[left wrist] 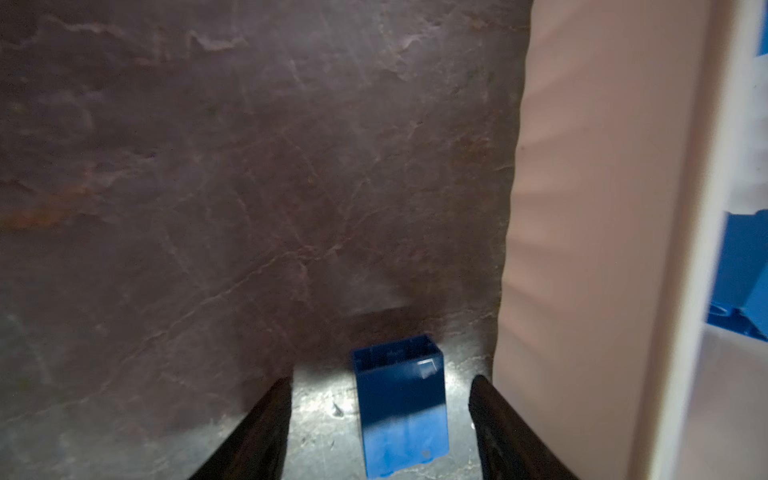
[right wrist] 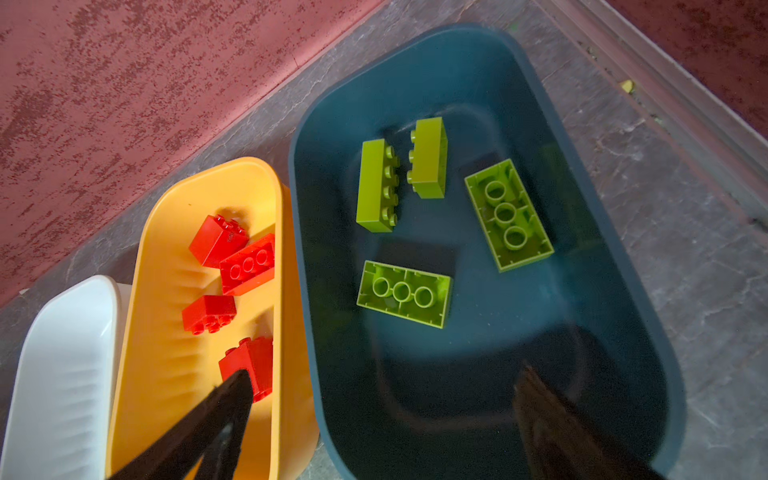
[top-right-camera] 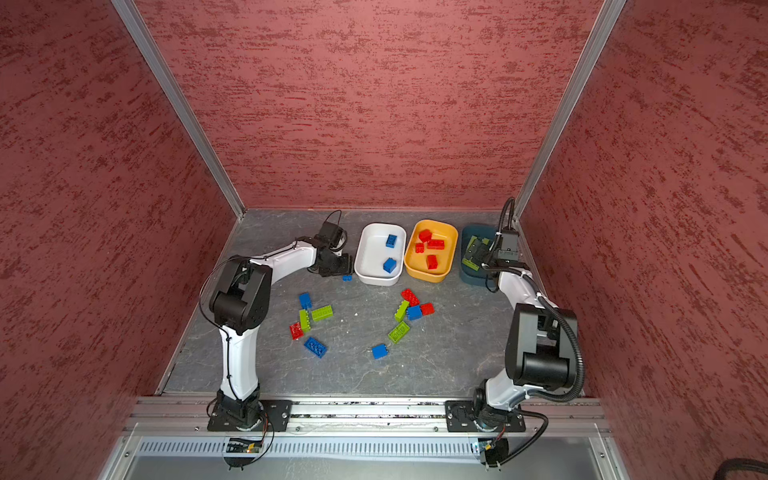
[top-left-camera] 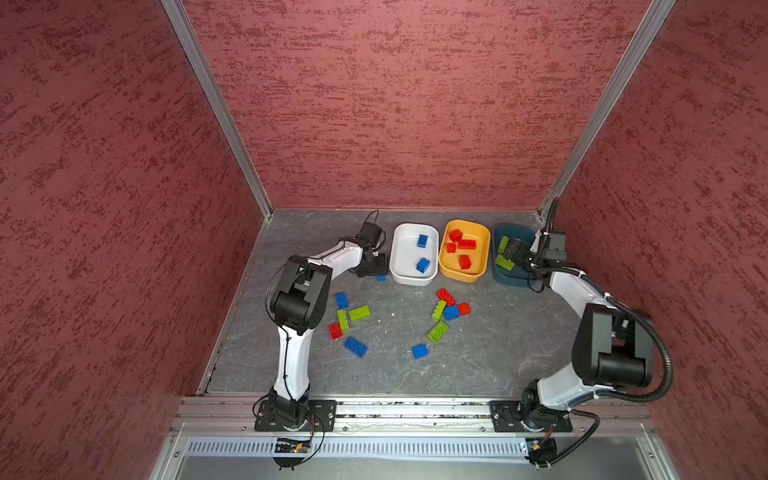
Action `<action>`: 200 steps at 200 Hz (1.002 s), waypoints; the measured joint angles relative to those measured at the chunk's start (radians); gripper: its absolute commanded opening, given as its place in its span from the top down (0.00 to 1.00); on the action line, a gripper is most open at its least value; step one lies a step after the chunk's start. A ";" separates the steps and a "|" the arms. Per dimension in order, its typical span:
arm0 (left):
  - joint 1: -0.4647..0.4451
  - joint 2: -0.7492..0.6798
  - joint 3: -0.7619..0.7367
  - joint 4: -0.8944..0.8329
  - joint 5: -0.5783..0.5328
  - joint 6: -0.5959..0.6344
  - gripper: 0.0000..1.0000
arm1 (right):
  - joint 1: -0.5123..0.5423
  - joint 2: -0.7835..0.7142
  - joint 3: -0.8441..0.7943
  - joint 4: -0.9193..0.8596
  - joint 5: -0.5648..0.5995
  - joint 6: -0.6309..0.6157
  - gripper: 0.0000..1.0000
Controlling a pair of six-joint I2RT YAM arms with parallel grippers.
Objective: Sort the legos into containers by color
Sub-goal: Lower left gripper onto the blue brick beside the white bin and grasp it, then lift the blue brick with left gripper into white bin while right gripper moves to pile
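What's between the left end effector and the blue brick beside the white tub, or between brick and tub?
Nothing visible: the brick lies between the open jaws of the left end effector. Only the tub wall stands beside it.

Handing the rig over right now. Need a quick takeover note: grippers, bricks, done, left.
Left gripper: open, straddling a small blue brick on the table beside the white tub, not gripping.
Right gripper: open, empty, above the teal tub.
Done: two blue bricks in the white tub, four red bricks in the yellow tub, four green bricks in the teal tub.
Left: twelve loose bricks, that one included: five blue, four green, three red.
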 measured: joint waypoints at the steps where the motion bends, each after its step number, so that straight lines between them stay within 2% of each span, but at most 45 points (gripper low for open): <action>1: 0.000 0.001 0.001 0.000 -0.002 0.000 0.31 | 0.000 0.000 0.000 0.000 -0.001 0.000 0.01; 21: -0.014 0.014 0.018 -0.009 -0.044 0.001 0.33 | 0.000 -0.006 0.000 -0.001 -0.010 0.000 0.01; 84: -0.023 0.014 0.003 -0.020 -0.145 0.009 0.55 | 0.019 -0.065 0.000 -0.019 -0.082 -0.005 0.01; 110: -0.019 -0.013 -0.051 0.023 -0.175 0.025 0.62 | 0.071 -0.102 -0.010 -0.021 -0.103 0.002 0.01; 139: -0.004 -0.062 -0.130 0.074 -0.177 0.026 0.70 | 0.173 -0.154 -0.050 -0.021 -0.113 0.032 0.01; 167: 0.009 -0.123 -0.216 0.117 -0.185 0.018 0.73 | 0.253 -0.192 -0.105 -0.017 -0.119 0.076 0.01; 200: 0.007 -0.232 -0.257 0.145 -0.201 -0.002 0.74 | 0.281 -0.226 -0.153 -0.021 -0.117 0.109 0.01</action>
